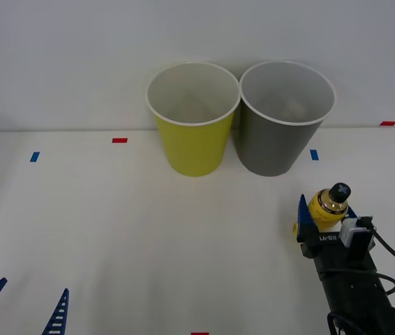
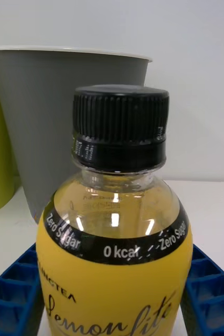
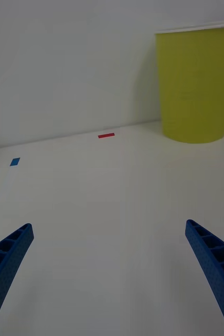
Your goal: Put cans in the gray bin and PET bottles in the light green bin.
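Note:
A small yellow PET bottle [image 1: 325,206] with a black cap stands upright at the right of the white table. My right gripper [image 1: 325,215] is closing on the PET bottle [image 2: 114,262], one blue finger [image 2: 12,294] at each side of its body. Behind it stands the gray bin [image 1: 276,143], also seen close behind the cap in the right wrist view [image 2: 49,105]. The light green bin [image 1: 192,143] stands beside the gray bin on its left. My left gripper [image 1: 23,308] is open and idle near the front left edge. Cans are out of view.
Both bins touch at the back centre, close to the white wall. Small red tape marks [image 1: 119,140] and blue tape marks [image 1: 34,156] lie on the table [image 1: 148,230]. The left wrist view shows the light green bin [image 3: 195,89] far beyond my open left gripper [image 3: 109,262].

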